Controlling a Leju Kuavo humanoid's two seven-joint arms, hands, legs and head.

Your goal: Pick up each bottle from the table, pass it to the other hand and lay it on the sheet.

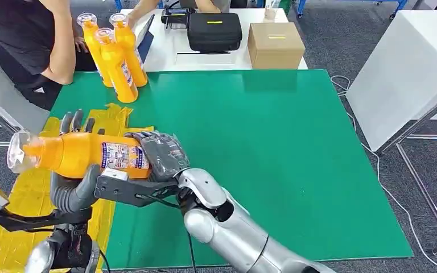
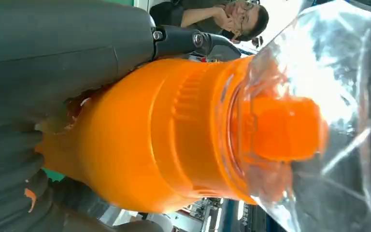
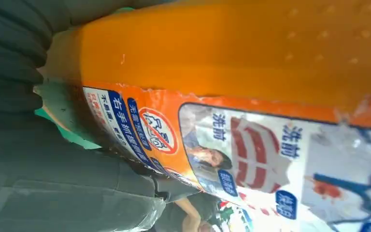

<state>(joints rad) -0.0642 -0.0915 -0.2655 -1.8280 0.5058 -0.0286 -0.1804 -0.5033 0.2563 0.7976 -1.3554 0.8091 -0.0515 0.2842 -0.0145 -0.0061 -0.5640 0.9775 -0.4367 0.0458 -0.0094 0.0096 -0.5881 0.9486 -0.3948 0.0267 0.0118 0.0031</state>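
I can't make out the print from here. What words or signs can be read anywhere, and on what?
"洗前": on the held bottle's label, right wrist view.
Round red prohibition sign: same label.
Blue strips of white characters: only partly readable.
Standing bottles' labels: too small.
Yellow tags on black case and box: unreadable.

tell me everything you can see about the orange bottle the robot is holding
The orange bottle looks like glossy plastic, with a clear cap over an orange nozzle and a white and blue printed label that is torn at the edges. It lies on its side in the air above the yellow sheet, cap pointing to the robot's left. The left hand cradles its neck end; the right hand grips its base.
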